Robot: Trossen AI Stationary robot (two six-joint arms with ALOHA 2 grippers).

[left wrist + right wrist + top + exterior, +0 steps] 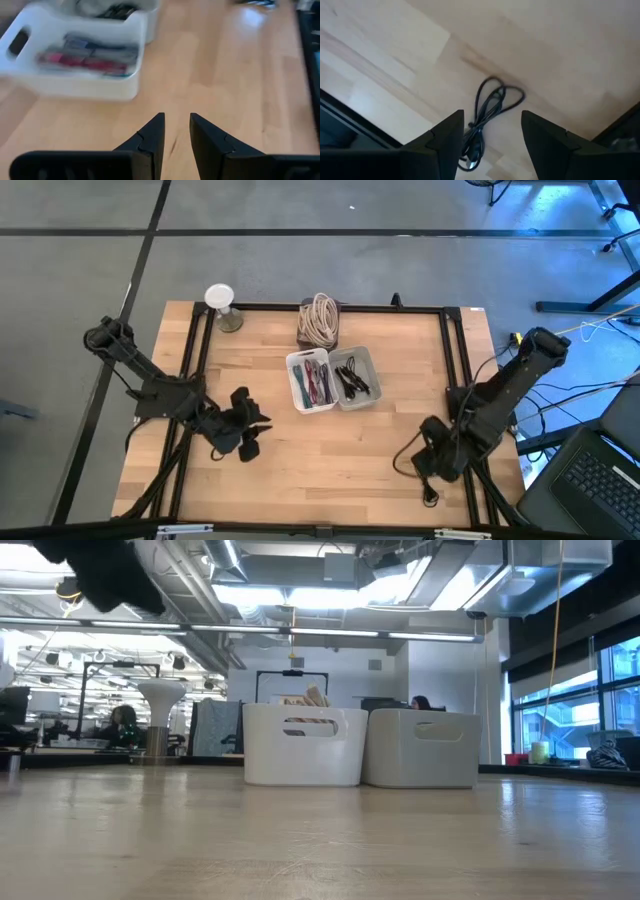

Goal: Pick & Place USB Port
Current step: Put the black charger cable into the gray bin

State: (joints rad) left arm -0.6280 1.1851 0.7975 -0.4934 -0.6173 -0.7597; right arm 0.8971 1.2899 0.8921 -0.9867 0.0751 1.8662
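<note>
Two white bins stand side by side at the table's middle. The left bin [310, 380] [75, 55] holds red, pink and blue cables; the right bin [355, 375] holds black ones. A black coiled cable [492, 107] [430, 498] lies flat on the wood near the table's right near corner. My right gripper [492, 137] [428, 465] is moving, open, well above it, one finger on either side, touching nothing. My left gripper [176, 135] [252, 428] is open by a narrow gap above bare wood, left of and nearer than the bins, pointing toward them.
A coil of beige cord [319, 320] sits in a box at the table's far edge, with a white stand [222, 305] left of it. A black frame rail [455, 350] runs along the table's sides. In the low view both bins [305, 745] stand mid-table before an office room.
</note>
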